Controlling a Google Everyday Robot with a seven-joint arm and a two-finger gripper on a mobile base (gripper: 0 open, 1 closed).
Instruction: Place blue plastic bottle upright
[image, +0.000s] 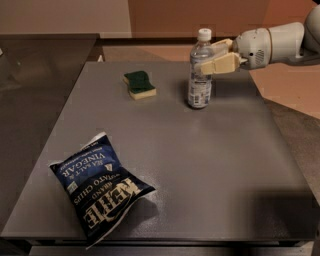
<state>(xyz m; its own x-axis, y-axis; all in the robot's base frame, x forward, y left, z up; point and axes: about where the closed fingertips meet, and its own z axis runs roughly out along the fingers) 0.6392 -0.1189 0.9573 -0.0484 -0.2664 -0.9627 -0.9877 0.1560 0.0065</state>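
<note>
The bottle (200, 85) stands straight up near the desk's (210, 160) far edge. The gripper (210, 56) comes from the right, fingers opening around its top part.

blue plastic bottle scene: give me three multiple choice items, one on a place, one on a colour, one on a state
1. Where is the gripper?
A. over the chip bag
B. at the blue plastic bottle's upper part
C. on the sponge

2. What colour is the bottle's cap?
A. white
B. red
C. black

3. How is the bottle?
A. lying on its side
B. lifted well above the table
C. upright on the table

Answers:
1. B: the gripper sits around the upper part of the blue plastic bottle, away from the chip bag and the sponge.
2. A: the cap is white.
3. C: the bottle stands with its cap up and its base on the table.
</note>
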